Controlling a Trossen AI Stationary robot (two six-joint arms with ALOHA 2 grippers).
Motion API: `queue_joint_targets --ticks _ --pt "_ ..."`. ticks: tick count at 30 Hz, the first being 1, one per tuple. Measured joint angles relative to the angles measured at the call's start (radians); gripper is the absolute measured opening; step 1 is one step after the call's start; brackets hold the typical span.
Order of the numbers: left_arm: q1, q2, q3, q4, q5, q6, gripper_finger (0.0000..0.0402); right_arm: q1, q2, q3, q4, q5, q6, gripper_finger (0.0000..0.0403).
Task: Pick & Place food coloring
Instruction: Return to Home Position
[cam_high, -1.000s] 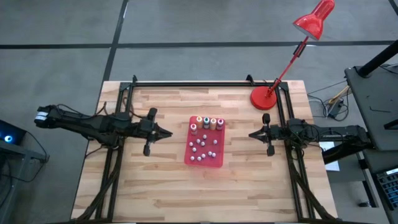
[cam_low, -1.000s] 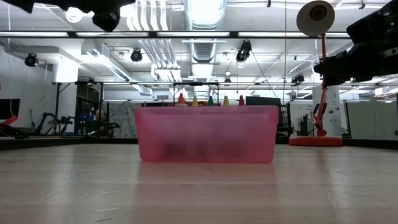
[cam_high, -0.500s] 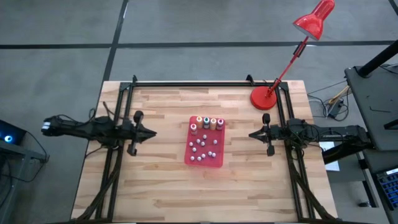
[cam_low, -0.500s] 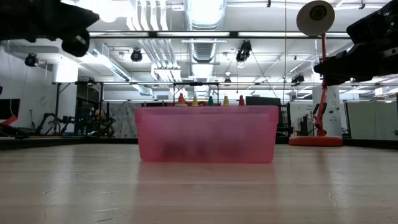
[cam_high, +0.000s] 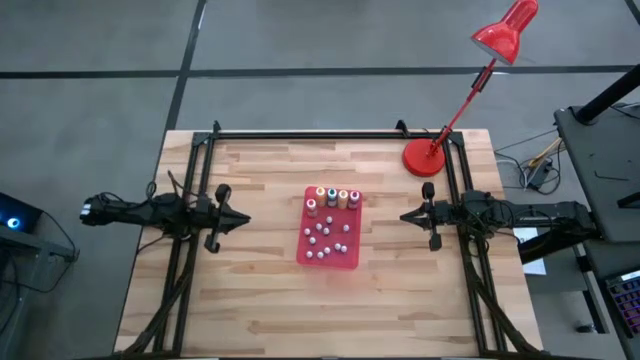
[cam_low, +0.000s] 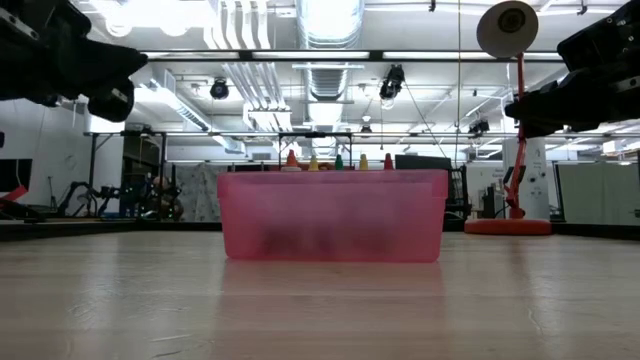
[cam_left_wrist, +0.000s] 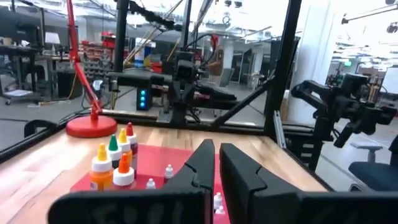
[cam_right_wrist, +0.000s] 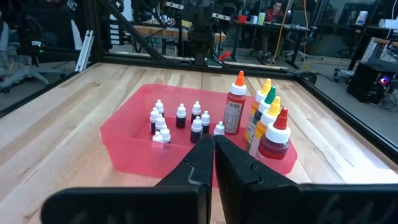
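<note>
While both arms hang level above the bench (cam_high: 270, 300), I see the bottles (cam_high: 328, 232) standing inside the bin (cam_high: 327, 265) at its middle. The left end effector (cam_high: 247, 219) and right end effector (cam_high: 403, 216) flank it, each well clear, fingers closed, holding nothing.

Bright, even overhead light covers the tabletop (cam_high: 260, 300), and the arms cast only faint, soft shadows on it. From table height, the ceiling strip lights (cam_low: 330, 15) blow out to white glare. The arms are near-black silhouettes against them, and the wood closest to the lens is blurred. Past the left end effector (cam_left_wrist: 216, 155), the far room washes out pale. The right end effector (cam_right_wrist: 211, 146) is dark, with light wood glowing on either side of it.
</note>
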Motion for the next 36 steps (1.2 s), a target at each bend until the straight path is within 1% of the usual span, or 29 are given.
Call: queue_joint_targets --ticks 11,14,20,30,36 --pt "0.000 0.000 -0.004 -0.077 0.001 -0.005 0.0000 0.000 0.000 0.000 0.000 0.000 -0.001 0.0009" --pt "0.000 0.000 -0.004 -0.086 0.005 -0.035 0.0000 0.000 0.000 0.000 0.000 0.000 -0.002 0.0009" --pt "0.003 0.000 -0.004 -0.095 0.008 -0.023 0.0000 0.000 0.000 0.000 0.000 0.000 -0.001 0.0009" --pt "0.096 0.000 -0.005 -0.083 0.007 -0.022 0.0000 0.000 -0.001 0.000 0.000 0.000 0.000 0.0009" --pt "0.103 0.000 -0.006 -0.082 0.007 -0.022 0.0000 0.000 -0.001 0.000 0.000 0.000 -0.002 0.0009"
